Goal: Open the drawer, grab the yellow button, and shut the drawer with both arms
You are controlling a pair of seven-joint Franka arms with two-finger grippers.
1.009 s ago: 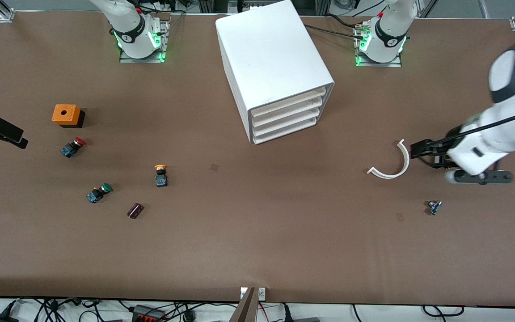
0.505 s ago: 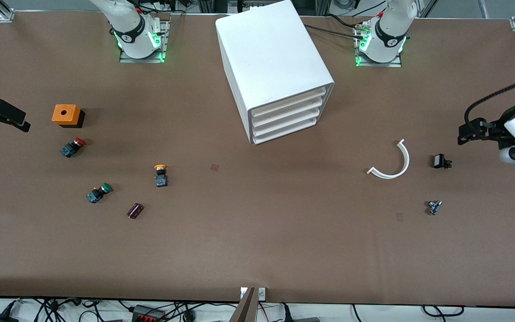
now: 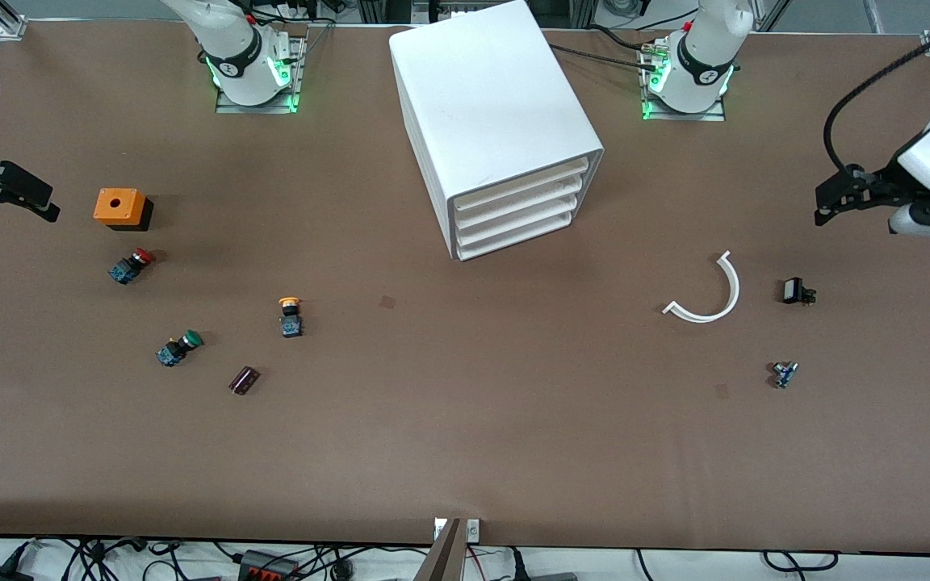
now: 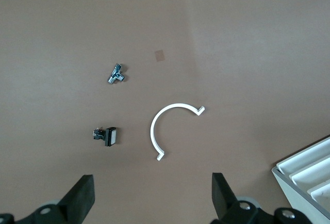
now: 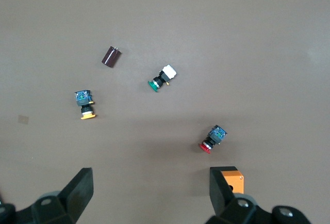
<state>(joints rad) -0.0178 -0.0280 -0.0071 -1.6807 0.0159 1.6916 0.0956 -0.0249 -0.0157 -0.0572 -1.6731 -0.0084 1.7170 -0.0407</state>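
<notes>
The white cabinet [image 3: 497, 113] stands between the arm bases with all four drawers shut; the top drawer [image 3: 523, 179] is the uppermost front. Its corner shows in the left wrist view [image 4: 309, 175]. The yellow-orange-capped button [image 3: 290, 315] lies on the table toward the right arm's end, and also shows in the right wrist view [image 5: 85, 104]. My left gripper [image 3: 834, 198] [image 4: 152, 195] is open and empty over the table at the left arm's end. My right gripper [image 3: 6, 203] [image 5: 152, 190] is open and empty over the table edge beside the orange box.
An orange box [image 3: 119, 206], a red-capped button [image 3: 131, 265], a green-capped button [image 3: 178, 348] and a dark cylinder [image 3: 244, 379] lie near the yellow button. A white curved strip [image 3: 711, 290], a small black part [image 3: 795, 291] and a small metal part [image 3: 784, 374] lie toward the left arm's end.
My left gripper has drawn away from the white curved strip toward the table's end, uncovering the small black part. My right gripper has shifted slightly toward the robots' side.
</notes>
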